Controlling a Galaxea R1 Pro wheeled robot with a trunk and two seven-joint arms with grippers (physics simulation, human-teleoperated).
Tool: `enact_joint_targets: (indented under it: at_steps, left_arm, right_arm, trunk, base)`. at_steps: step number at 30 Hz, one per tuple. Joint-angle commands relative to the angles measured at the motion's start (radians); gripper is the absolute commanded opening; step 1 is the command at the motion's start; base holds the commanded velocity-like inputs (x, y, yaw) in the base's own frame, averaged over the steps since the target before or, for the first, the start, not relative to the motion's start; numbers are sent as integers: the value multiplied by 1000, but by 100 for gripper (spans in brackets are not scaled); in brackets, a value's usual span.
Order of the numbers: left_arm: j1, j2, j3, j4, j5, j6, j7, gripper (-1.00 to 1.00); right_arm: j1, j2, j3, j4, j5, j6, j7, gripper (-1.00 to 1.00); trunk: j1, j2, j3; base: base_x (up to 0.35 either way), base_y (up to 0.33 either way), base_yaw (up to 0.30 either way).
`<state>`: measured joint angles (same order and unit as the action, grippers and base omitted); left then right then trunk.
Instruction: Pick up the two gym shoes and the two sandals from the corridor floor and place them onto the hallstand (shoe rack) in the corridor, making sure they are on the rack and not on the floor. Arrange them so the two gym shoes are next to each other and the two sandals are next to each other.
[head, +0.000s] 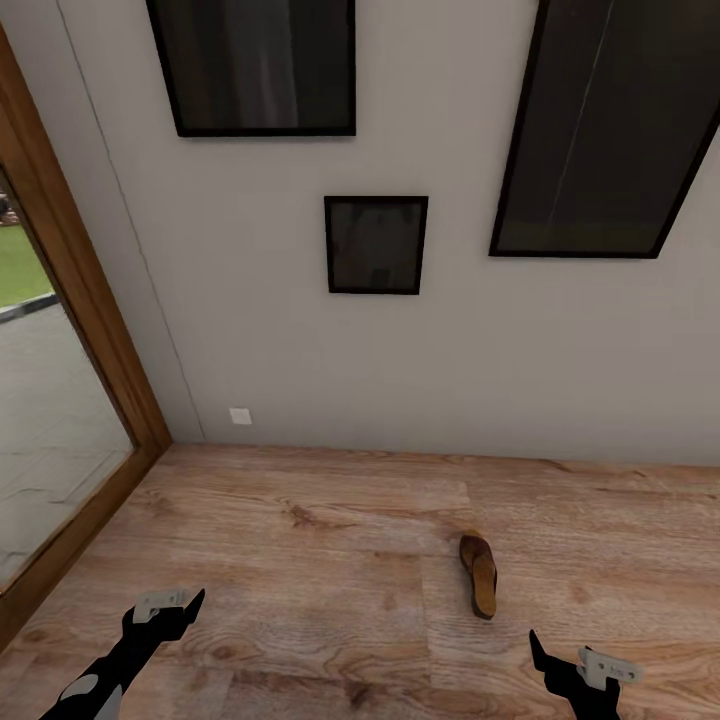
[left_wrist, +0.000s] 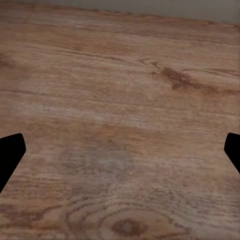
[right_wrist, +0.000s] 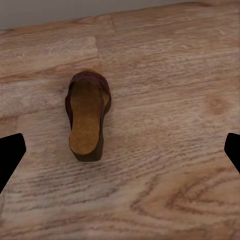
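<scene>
Lying on the floor (head: 300, 520) near the wall: one sandal (head: 480, 574), untouched, not yet picked. Hovering wide-jawed and empty: right gripper (head: 572, 668) just beside it, left gripper (head: 165, 608) well apart. Looking like most of the task remaining.

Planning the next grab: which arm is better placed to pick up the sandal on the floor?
Right, probably. The sandal lies nearer the right gripper, whose wrist view has it ahead between open fingers; the left gripper faces bare floor.

No readable text, label, brand or number anywhere: wall frames (head: 374, 245) dark and blank, sandal (right_wrist: 86, 115) unmarked, wall plate (head: 240, 416) plain white.
</scene>
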<state>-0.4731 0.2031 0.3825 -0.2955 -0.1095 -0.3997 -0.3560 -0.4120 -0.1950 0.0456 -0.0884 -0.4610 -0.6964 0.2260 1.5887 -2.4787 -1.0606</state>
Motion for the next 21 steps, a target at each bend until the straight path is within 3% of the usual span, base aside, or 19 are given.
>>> enact_joint_targets:
  at_steps: [1, 6, 8, 15, 20, 21]
  left_arm:
    - [-1, 0, 8, 1, -10, -4, -5, 100]
    - [-1, -6, 6, -8, -10, -6, -7, 100]
    - [-3, -3, 7, -53, -8, -2, -18, 100]
    - [-15, -1, 8, -170, -3, 20, -143, 100]
    - [-25, -8, 6, -191, -4, 51, -216, 100]
    - [-32, -9, 5, -194, -4, 58, -229, 100]
  right_arm:
    - [-1, 0, 4, 1, -11, -3, 7, 100]
    - [-1, 0, 4, 2, -10, -2, 6, 100]
    - [-1, 0, 3, -4, -11, 1, 6, 100]
    - [-3, 0, 3, -61, -5, 34, -4, 100]
    - [-14, 1, 3, -110, 20, 195, -74, 100]
    - [-22, 2, 3, -143, 38, 263, -110, 100]
  trunk:
    - [0, 0, -1]
    - [0, 0, -1]
    - [0, 0, -1]
    - [0, 0, -1]
    - [0, 0, -1]
    - [0, 0, -1]
  base:
    - [0, 0, 0]
    - [0, 0, 0]
    - [0, 0, 0]
    - [0, 0, 0]
    - [0, 0, 0]
    - [0, 0, 0]
